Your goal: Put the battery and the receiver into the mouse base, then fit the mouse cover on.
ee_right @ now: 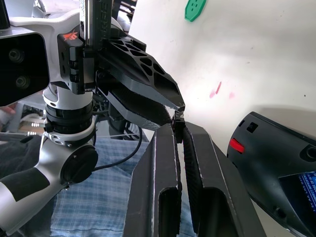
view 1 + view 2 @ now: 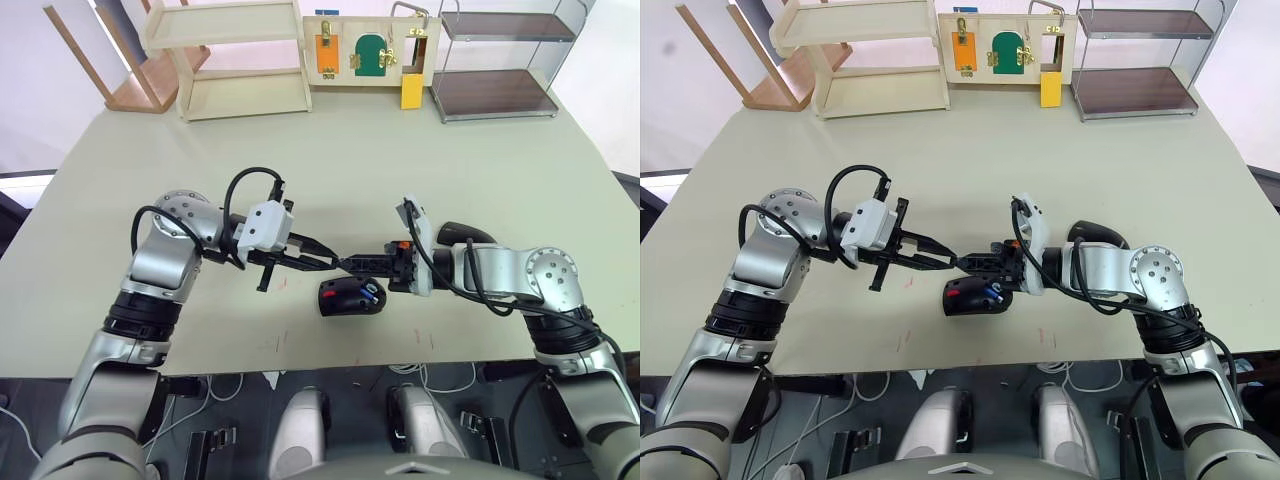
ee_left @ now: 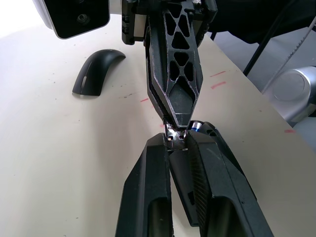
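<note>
Receiver (image 3: 172, 132) is showing only as a tiny silvery glint pinched between both sets of jaws where the left gripper (image 2: 325, 262) and right gripper (image 2: 345, 264) meet tip to tip; its shape is too small to tell. Battery (image 1: 303, 190) is getting cut off by the right wrist frame edge, as is the mouse base (image 1: 271, 158). Mouse cover (image 2: 465, 233) is sitting partly hidden behind the right forearm in the head views.

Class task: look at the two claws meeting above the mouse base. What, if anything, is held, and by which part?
The receiver, a tiny stub, is pinched between the tips of both claws: left claw, right claw. Which end each grips cannot be told.
</note>
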Tool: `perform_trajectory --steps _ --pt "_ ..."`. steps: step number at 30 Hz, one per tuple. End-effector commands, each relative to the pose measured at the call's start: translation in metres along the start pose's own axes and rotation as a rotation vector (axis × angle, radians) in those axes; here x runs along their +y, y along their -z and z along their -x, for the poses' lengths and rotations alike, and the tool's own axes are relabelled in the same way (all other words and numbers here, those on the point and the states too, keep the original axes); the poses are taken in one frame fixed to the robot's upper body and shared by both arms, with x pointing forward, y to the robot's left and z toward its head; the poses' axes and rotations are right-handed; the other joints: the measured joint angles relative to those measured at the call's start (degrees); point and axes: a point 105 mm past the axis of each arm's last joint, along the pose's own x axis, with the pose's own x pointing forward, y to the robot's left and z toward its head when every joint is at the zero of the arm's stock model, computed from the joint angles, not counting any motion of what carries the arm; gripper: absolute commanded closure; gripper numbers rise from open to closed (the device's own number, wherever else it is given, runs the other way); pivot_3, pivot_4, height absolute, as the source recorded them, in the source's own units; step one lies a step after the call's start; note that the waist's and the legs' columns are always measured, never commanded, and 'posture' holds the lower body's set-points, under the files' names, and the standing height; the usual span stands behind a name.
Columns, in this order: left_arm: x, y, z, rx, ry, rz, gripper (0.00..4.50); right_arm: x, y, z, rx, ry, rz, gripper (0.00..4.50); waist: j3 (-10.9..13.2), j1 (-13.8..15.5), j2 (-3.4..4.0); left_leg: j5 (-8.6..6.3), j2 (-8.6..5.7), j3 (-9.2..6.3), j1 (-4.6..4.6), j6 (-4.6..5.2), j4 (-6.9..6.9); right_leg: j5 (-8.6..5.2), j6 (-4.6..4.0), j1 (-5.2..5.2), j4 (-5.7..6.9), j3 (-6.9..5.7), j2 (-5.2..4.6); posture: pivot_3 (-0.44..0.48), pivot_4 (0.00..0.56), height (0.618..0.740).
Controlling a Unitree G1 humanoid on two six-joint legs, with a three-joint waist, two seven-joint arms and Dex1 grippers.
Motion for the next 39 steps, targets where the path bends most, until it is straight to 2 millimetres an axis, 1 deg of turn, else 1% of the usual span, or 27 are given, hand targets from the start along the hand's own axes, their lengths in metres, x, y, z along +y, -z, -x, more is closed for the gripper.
perform_trajectory --steps 1,2,4,5,6,8,9,10,14,19,23,27,30,32,36,37,39 --pt "0.002 -0.004 0.002 0.002 0.019 -0.006 3.68 0.012 -0.004 0.004 -0.027 -0.057 0.014 4.5 0.0 0.0 0.0 0.0 0.0 0.0 0.0 0.0 0.0 0.0 0.0 0.0 0.0 0.0 0.0 0.0 0.15 0.74" --pt "0.003 -0.005 0.002 -0.005 0.014 0.002 3.31 0.012 -0.004 0.004 -0.028 -0.058 0.014 4.5 0.0 0.0 0.0 0.0 0.0 0.0 0.0 0.0 0.0 0.0 0.0 0.0 0.0 0.0 0.0 0.0 0.15 0.74" --pt "0.008 -0.007 0.002 -0.021 -0.013 -0.012 2.4 0.012 -0.004 0.005 -0.032 -0.057 0.013 4.5 0.0 0.0 0.0 0.0 0.0 0.0 0.0 0.0 0.0 0.0 0.0 0.0 0.0 0.0 0.0 0.0 0.15 0.74" --pt "0.008 -0.007 0.002 -0.022 -0.016 -0.01 2.07 0.011 -0.004 0.006 -0.036 -0.054 0.011 4.5 0.0 0.02 0.0 0.0 0.0 -0.01 0.0 0.0 0.0 0.0 0.0 0.0 0.0 0.0 0.0 0.0 0.15 0.74" --pt "0.008 -0.005 0.003 -0.017 -0.016 -0.009 1.47 0.01 -0.004 0.008 -0.041 -0.05 0.008 4.5 0.0 0.06 0.0 0.0 0.0 -0.01 0.0 0.0 0.0 0.0 0.0 0.0 0.0 0.0 0.0 0.0 0.15 0.74" --pt "0.007 -0.004 0.005 -0.014 -0.017 -0.002 0.77 0.008 -0.003 0.01 -0.048 -0.047 0.006 4.5 0.0 0.06 0.0 0.0 0.0 0.0 -0.01 0.0 0.0 0.0 0.0 0.0 -0.01 0.0 0.0 0.0 0.15 0.74" --pt "0.007 -0.003 0.006 -0.014 -0.021 0.0 0.26 0.007 -0.002 0.012 -0.052 -0.042 0.006 4.5 0.0 0.05 0.0 0.0 0.0 0.01 -0.02 0.0 0.0 0.0 0.0 0.0 -0.02 0.0 0.0 0.0 0.15 0.74" --pt "0.008 -0.003 0.006 -0.014 -0.027 -0.001 0.04 0.006 -0.002 0.014 -0.055 -0.036 0.004 4.5 0.0 0.05 0.0 0.0 0.0 0.0 -0.04 0.0 0.0 0.0 0.0 -0.01 -0.03 0.0 0.0 0.0 0.15 0.74" --pt "0.007 -0.002 0.006 -0.021 -0.031 0.006 0.04 0.003 0.001 0.019 -0.068 -0.023 0.003 4.5 0.0 0.05 0.0 0.0 0.0 -0.01 -0.04 0.0 0.0 0.0 0.0 -0.01 -0.02 0.0 0.0 0.0 0.15 0.74" --pt "-0.002 0.001 0.002 -0.033 -0.009 0.039 0.04 0.005 0.003 0.03 -0.083 -0.013 0.042 4.5 0.0 0.01 0.0 0.0 0.0 0.01 -0.04 0.0 0.0 0.0 0.0 -0.01 -0.03 0.01 0.0 0.0 0.15 0.74" --pt "-0.012 0.005 -0.003 -0.041 -0.007 0.092 0.04 0.002 0.007 0.045 -0.075 0.047 0.175 4.5 0.0 0.14 0.0 0.0 0.0 0.0 -0.04 0.0 0.0 0.0 0.0 -0.01 -0.04 0.01 -0.01 0.0 0.15 0.74" --pt "-0.021 0.009 -0.008 -0.033 -0.003 0.14 0.04 0.001 0.013 0.056 -0.075 0.057 0.242 4.5 0.0 0.21 0.0 -0.01 0.01 0.0 -0.05 0.01 -0.02 -0.01 0.0 -0.01 -0.08 -0.01 -0.01 0.0 0.15 0.74" --pt "-0.032 0.016 -0.012 -0.018 0.017 0.22 0.04 -0.013 0.024 0.072 -0.06 0.151 0.366 4.5 0.0 0.26 0.0 -0.01 0.01 0.0 -0.04 0.02 0.0 -0.01 0.01 -0.02 -0.07 0.0 0.0 0.0 0.15 0.74" --pt "-0.034 0.019 -0.015 -0.015 0.008 0.234 0.04 -0.02 0.028 0.08 -0.06 0.191 0.443 4.5 0.0 0.52 0.01 -0.01 0.0 -0.01 -0.04 0.02 -0.01 -0.03 0.0 -0.01 -0.09 -0.02 -0.03 0.0 0.15 0.74" --pt "-0.036 0.023 -0.022 -0.011 -0.013 0.255 0.04 -0.027 0.033 0.093 -0.119 0.197 0.61 4.5 0.0 0.54 0.0 -0.01 -0.02 0.02 -0.06 0.02 0.01 -0.14 0.11 -0.01 -0.15 -0.01 -0.04 0.0 0.15 0.74" --pt "-0.036 0.025 -0.024 -0.01 -0.015 0.258 0.04 -0.028 0.036 0.096 -0.121 0.192 0.667 4.5 0.0 0.52 0.0 -0.01 -0.02 0.02 -0.06 0.02 0.02 -0.17 0.16 -0.01 -0.15 0.0 -0.03 0.0 0.15 0.74" --pt "-0.037 0.029 -0.027 -0.004 -0.017 0.264 0.04 -0.033 0.044 0.101 -0.096 0.192 0.711 4.5 0.0 0.39 0.0 -0.01 -0.02 0.04 -0.01 0.02 0.04 -0.19 0.17 -0.01 -0.09 0.01 -0.01 0.0 0.15 0.74"
